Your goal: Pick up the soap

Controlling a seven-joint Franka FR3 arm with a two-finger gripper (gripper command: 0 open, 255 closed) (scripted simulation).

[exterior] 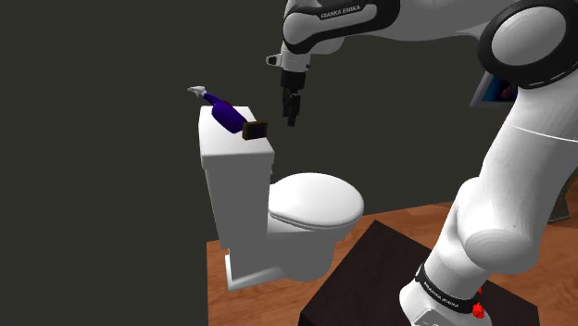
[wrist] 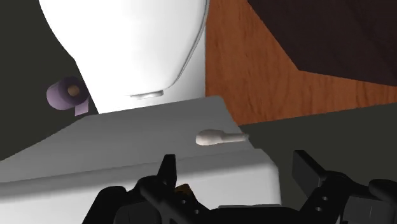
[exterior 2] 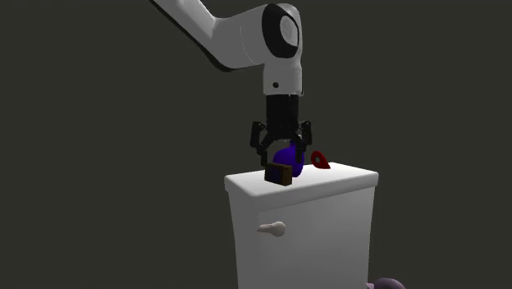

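Note:
The soap (exterior: 255,129) is a small dark brown bar on the lid of the white toilet tank (exterior: 227,148), beside a blue spray bottle (exterior: 222,112) lying on its side. My black gripper (exterior: 292,106) hangs a little above the lid, just off the soap toward the shoulder view's right. In the second exterior view the gripper (exterior 2: 281,160) stands over the soap (exterior 2: 279,174), with the bottle (exterior 2: 289,156) behind it. In the wrist view the fingers (wrist: 167,172) stand wide apart with nothing between them, and a brown sliver of soap (wrist: 183,188) peeks by one finger.
The toilet bowl with its closed lid (exterior: 313,204) sits in front of the tank. A flush handle (exterior 2: 272,229) sticks out of the tank's face. A purple paper roll (wrist: 67,94) lies by the bowl. The dark stand (exterior: 370,278) rests on the wooden floor (wrist: 254,70).

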